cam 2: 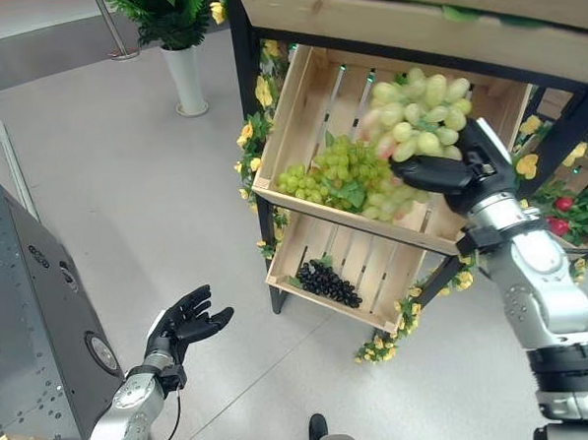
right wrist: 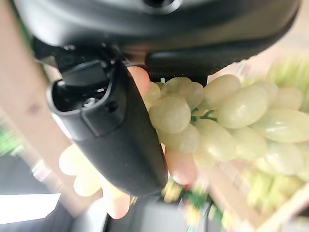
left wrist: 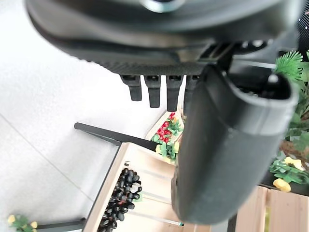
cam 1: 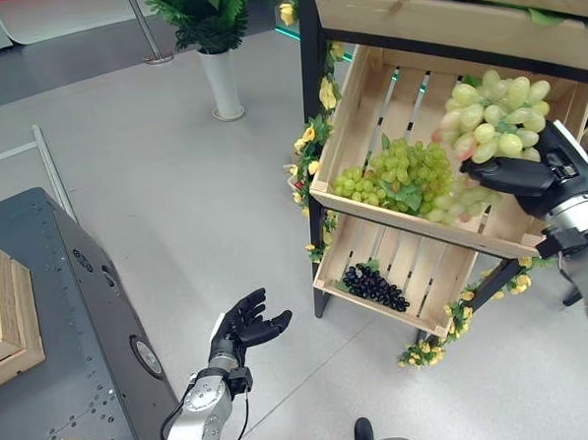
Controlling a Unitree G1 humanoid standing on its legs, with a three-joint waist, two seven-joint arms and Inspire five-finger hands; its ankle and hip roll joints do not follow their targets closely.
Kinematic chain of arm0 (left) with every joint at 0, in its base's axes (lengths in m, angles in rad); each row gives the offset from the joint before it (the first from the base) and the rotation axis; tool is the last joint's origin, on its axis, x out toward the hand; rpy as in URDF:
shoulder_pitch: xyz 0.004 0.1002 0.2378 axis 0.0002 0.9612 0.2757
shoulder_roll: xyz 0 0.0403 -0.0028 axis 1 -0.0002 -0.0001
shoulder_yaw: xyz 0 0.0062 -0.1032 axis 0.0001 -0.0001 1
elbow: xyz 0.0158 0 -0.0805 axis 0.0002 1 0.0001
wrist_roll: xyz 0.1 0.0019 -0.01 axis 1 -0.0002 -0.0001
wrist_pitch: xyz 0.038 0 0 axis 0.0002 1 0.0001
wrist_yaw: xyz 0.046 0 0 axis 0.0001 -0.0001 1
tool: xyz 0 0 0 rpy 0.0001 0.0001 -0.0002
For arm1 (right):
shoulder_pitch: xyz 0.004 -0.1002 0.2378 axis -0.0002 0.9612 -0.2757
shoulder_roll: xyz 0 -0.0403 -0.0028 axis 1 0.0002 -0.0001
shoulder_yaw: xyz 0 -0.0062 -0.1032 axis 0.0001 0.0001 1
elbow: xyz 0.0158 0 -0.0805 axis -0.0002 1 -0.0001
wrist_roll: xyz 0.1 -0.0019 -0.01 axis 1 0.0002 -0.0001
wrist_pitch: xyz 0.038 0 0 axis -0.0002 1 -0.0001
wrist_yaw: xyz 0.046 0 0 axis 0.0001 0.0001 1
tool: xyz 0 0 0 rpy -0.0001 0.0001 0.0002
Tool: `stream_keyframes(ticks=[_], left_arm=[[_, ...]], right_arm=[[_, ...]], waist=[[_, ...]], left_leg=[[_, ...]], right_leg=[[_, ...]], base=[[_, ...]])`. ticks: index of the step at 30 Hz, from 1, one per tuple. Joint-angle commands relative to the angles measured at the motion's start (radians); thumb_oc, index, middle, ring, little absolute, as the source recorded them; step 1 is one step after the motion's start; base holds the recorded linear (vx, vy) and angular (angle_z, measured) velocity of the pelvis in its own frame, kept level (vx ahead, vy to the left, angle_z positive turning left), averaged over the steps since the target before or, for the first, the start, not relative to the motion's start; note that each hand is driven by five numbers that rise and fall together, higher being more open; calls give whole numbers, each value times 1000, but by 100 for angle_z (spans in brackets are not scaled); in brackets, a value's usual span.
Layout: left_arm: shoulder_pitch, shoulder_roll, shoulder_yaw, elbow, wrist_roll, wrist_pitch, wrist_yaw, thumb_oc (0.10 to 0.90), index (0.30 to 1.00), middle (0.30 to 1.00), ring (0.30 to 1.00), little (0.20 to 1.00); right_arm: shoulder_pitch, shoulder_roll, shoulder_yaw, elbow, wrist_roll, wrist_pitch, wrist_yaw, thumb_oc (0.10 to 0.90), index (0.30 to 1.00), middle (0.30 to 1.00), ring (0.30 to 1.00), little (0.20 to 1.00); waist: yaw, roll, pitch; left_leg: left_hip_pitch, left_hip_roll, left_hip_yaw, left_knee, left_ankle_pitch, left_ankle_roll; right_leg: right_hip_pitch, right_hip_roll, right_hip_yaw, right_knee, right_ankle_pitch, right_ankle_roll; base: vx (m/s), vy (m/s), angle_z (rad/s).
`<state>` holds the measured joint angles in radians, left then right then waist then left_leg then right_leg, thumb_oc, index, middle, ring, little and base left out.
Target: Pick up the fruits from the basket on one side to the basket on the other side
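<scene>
A staged shop or showroom fruit display is showing here: a dark-framed rack [cam 1: 314, 130] is carrying tilted wooden crates [cam 1: 367, 98] with green grapes [cam 1: 395, 175] and black grapes [cam 1: 374, 286], yellow flowers [cam 1: 305, 141] are trimming its posts, and a potted plant [cam 1: 210, 27] is standing on the smooth grey floor [cam 1: 174, 187].

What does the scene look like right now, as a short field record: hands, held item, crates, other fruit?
right hand: shut on pale grapes, lifted above the upper crate
left hand: open, palm up, holding nothing, beside the grey cart
upper crate: holds green grapes
lower crate: holds black grapes
left side: grey cart with wooden boxes
background: potted plant on the floor
</scene>
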<state>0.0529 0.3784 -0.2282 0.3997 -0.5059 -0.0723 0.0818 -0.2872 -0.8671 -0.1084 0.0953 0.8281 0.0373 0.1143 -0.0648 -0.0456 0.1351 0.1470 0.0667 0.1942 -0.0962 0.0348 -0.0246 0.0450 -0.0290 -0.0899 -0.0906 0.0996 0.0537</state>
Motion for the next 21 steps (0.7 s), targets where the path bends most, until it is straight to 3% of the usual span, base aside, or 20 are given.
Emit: stream_keyframes(ticks=[1, 5, 11, 21], left_arm=[[-97, 59, -44, -14, -21, -81, 4, 800, 900, 900, 900, 900], [-111, 65, -64, -16, -35, -74, 7, 800, 900, 900, 900, 900], [-133, 68, -96, -18, -46, -65, 17, 800, 900, 900, 900, 900], [-141, 71, -123, -30, -64, -61, 12, 800, 900, 900, 900, 900]], right_arm=[[-240, -140, -21, 111, -61, -23, -94, 400, 300, 300, 300, 300], [-341, -216, 67, 273, -100, 43, -95, 400, 300, 300, 300, 300], [-512, -266, 219, 503, -155, 123, -69, 400, 300, 300, 300, 300], [-656, -233, 364, 641, -273, 60, -115, 400, 300, 300, 300, 300]], waist=[[27, -30, -69], [41, -35, -71], [66, -43, -68], [97, -37, -61]], left_leg=[[17, -73, -34, 9, -123, 45], [17, -76, -45, 9, -121, 46], [16, -81, -57, 9, -120, 46], [23, -84, -72, 9, -119, 50]], right_leg=[[81, 1, 3, 3, -87, 10], [84, 0, -6, 3, -86, 9], [88, -3, -19, 3, -84, 8], [101, -8, -39, 3, -87, 5]], base=[[0, 0, 0], [0, 0, 0], [-9, 10, 2], [-14, 12, 8]])
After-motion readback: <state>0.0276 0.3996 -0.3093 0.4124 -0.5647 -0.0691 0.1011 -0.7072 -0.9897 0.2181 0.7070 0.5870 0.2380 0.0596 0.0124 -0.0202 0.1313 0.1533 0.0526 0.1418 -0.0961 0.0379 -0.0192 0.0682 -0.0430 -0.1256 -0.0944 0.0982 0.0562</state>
